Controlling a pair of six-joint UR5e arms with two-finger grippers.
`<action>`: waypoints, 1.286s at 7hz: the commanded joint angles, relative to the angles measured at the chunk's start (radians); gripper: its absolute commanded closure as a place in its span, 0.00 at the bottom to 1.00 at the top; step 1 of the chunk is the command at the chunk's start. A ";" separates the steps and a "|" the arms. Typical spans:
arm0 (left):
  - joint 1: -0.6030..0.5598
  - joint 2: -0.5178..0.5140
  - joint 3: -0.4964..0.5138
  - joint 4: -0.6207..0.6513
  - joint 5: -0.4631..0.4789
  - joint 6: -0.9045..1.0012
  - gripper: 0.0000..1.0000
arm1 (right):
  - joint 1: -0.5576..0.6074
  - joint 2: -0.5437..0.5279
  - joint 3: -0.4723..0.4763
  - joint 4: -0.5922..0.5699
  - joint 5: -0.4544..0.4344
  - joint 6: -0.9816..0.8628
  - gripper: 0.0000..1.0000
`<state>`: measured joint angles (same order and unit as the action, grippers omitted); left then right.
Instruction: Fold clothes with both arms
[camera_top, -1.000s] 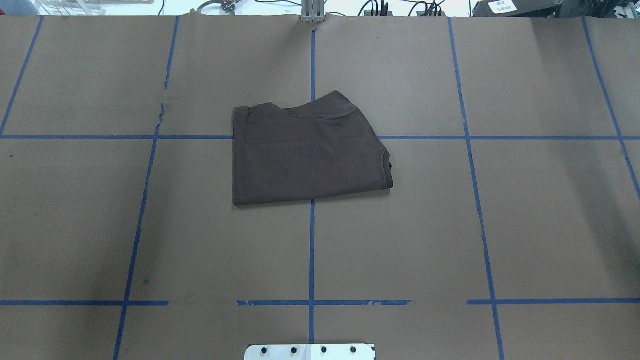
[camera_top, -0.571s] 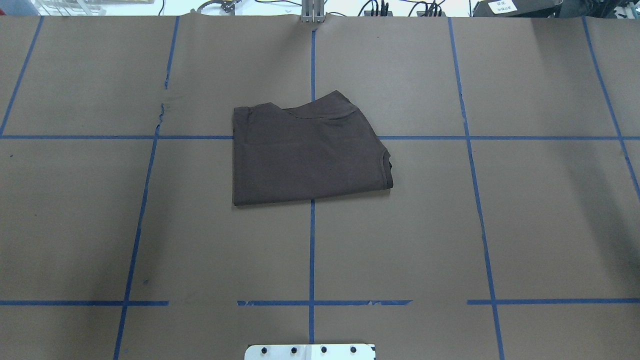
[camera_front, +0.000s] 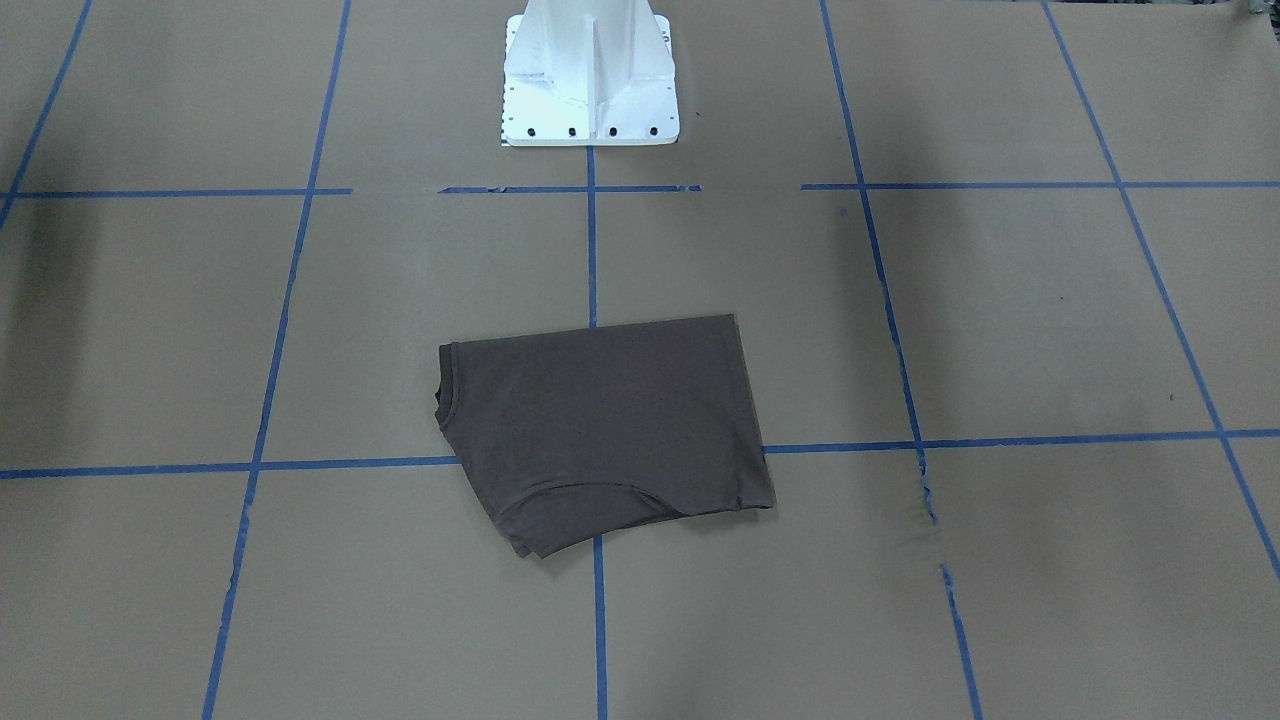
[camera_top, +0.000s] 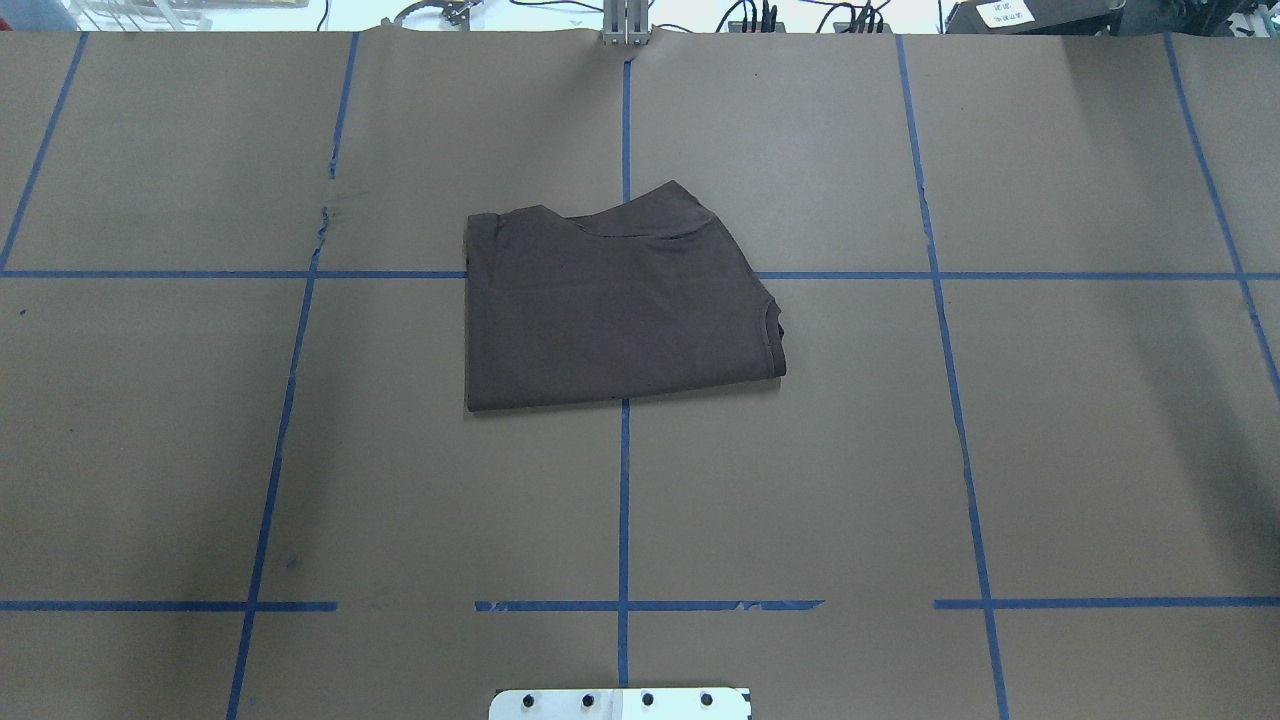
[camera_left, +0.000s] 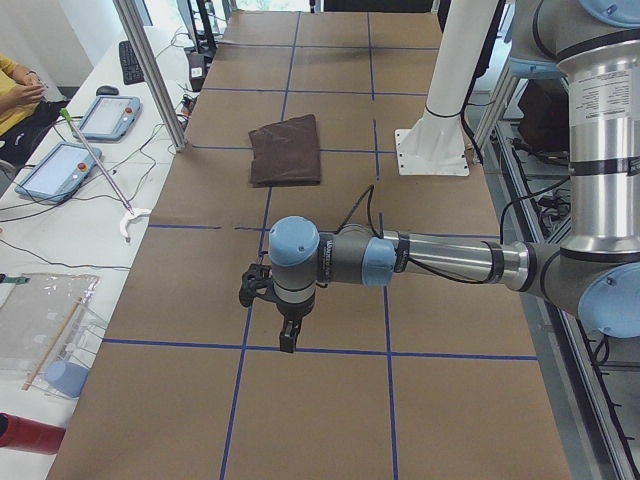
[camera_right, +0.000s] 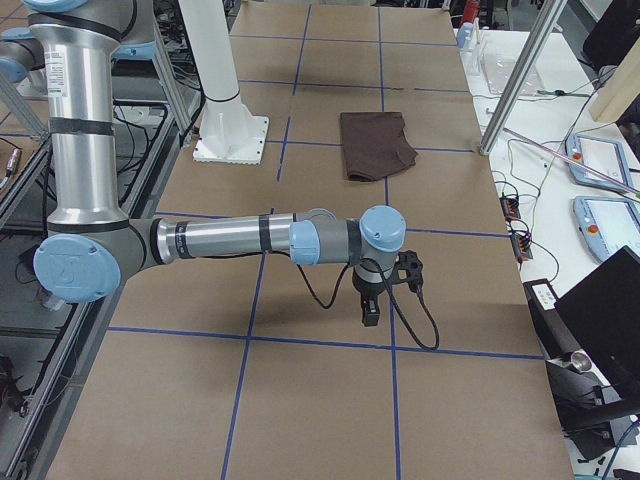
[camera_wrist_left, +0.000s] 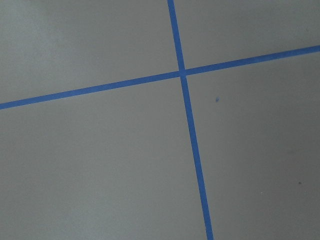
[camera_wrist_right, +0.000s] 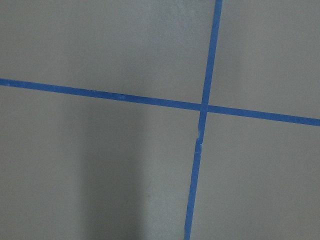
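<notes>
The clothes are one dark brown T-shirt, folded into a compact rectangle and lying flat at the table's middle; it also shows in the front view and far off in both side views. Neither arm touches it. My left gripper hangs over bare paper near the table's left end, far from the shirt. My right gripper hangs over bare paper near the right end. Both show only in the side views, so I cannot tell whether they are open or shut. Each wrist view holds only brown paper and a blue tape cross.
Brown paper with a blue tape grid covers the table. The white pedestal base stands at the robot's side. Side benches carry tablets and cables; a person's arm shows at one. Metal posts rise at the far edge.
The shirt lies where it was. The dark shadow over the table's right edge is much as it was.
</notes>
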<state>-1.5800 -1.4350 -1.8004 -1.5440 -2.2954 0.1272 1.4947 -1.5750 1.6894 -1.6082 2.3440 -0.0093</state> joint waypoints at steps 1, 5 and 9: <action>0.000 0.001 -0.002 0.002 -0.003 0.000 0.00 | -0.002 0.000 -0.002 0.001 0.003 0.002 0.00; 0.000 0.001 0.018 -0.005 -0.004 0.000 0.00 | -0.002 -0.005 0.001 0.001 0.006 0.002 0.00; 0.000 0.001 0.021 -0.011 -0.003 -0.001 0.00 | -0.002 -0.005 0.001 0.002 0.005 0.000 0.00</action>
<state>-1.5793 -1.4343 -1.7800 -1.5545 -2.2987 0.1270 1.4926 -1.5799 1.6900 -1.6066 2.3486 -0.0080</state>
